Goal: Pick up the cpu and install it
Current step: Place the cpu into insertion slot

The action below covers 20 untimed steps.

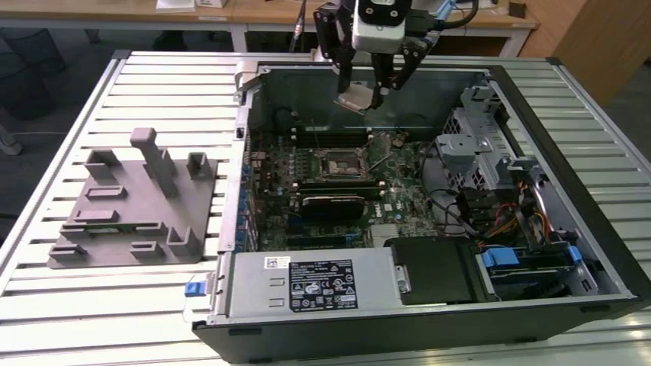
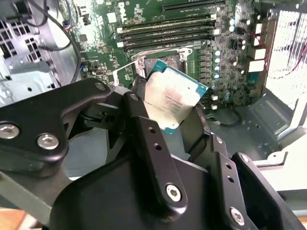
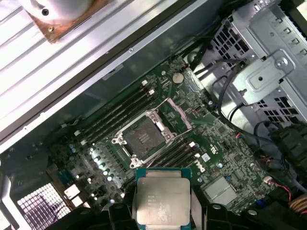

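Exterior view
Claw [image 1: 364, 93]: clenched on the cpu [image 1: 356, 99], fingers pointing down into the open computer case [image 1: 529, 91].
Cpu: held in the air, tilted, well apart from the socket [image 1: 337, 162] and higher than it; it touches nothing on the motherboard [image 1: 402, 202].
Socket: dark square, no chip seated in it.
Tray [image 1: 133, 206]: grey, with upright blocks, to the exterior view's left of the socket, outside the case on the slatted worktop [image 1: 61, 305].

Second wrist view
Cpu [image 2: 172, 103]: pale metal top facing the camera, gripped by its edges between the black fingers [image 2: 144, 129] of the claw [image 2: 168, 109].
Socket [image 2: 160, 63]: beyond the cpu and partly hidden by it, with a gap of air between the two.

First wrist view
Cpu [image 3: 162, 201]: square in the claw [image 3: 163, 214], metal top up.
Socket [image 3: 143, 139]: frame open, bed bare, roughly beneath the cpu.

Progress
Done: the pick-up, judging by the firm hold and the lifted chip.
Left: the install; the cpu is roughly over the socket but not in it.
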{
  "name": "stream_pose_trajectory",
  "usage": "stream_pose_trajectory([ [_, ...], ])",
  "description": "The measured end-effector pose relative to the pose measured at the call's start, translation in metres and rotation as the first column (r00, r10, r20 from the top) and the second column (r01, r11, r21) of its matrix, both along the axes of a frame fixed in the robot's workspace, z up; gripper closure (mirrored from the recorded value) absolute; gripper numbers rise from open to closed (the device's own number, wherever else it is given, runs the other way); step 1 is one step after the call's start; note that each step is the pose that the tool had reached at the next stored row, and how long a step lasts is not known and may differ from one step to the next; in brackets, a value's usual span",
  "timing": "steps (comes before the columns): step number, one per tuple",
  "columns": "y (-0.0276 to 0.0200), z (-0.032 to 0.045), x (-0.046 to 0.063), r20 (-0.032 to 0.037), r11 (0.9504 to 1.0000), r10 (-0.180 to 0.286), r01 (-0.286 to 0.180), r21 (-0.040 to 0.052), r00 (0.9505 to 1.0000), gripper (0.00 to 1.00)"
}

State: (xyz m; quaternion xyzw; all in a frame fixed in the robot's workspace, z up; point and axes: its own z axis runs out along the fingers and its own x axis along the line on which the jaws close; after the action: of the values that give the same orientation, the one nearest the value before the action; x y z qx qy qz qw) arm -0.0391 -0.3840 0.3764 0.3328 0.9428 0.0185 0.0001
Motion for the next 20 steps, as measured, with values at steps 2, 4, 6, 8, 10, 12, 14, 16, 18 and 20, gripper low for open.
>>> stream_pose_trajectory([
  [2,0.0002,-0.0003,0.0,-0.0001,0.9996,-0.03,0.03,0.0,0.9996,0.46],
  [4,0.0004,-0.0006,0.0,0.0,0.9982,-0.06,0.06,-0.0001,0.9982,0.46],
  [6,0.0006,-0.0009,0.0,0.0,0.9958,-0.091,0.091,-0.0001,0.9958,0.46],
  [8,0.0009,-0.001,0.0,0.0,0.9931,-0.117,0.117,-0.0001,0.9931,0.46],
  [10,0.0012,-0.0012,0.0,0.0001,0.9895,-0.145,0.145,0.0,0.9895,0.46],
  [12,0.0014,-0.0014,0.0,0.0001,0.9846,-0.175,0.175,0.0,0.9846,0.46],
  [14,0.0016,-0.0017,0.0,0.0001,0.9789,-0.204,0.204,0.0,0.9789,0.46],
  [16,0.0018,-0.0019,0.0,0.0001,0.9726,-0.232,0.232,-0.0001,0.9726,0.46],
  [18,0.0019,-0.0022,0.0,0.0001,0.9647,-0.263,0.263,0.0,0.9647,0.46],
  [20,0.002,-0.0026,0.0,0.0001,0.9551,-0.296,0.296,0.0001,0.9551,0.46],
])
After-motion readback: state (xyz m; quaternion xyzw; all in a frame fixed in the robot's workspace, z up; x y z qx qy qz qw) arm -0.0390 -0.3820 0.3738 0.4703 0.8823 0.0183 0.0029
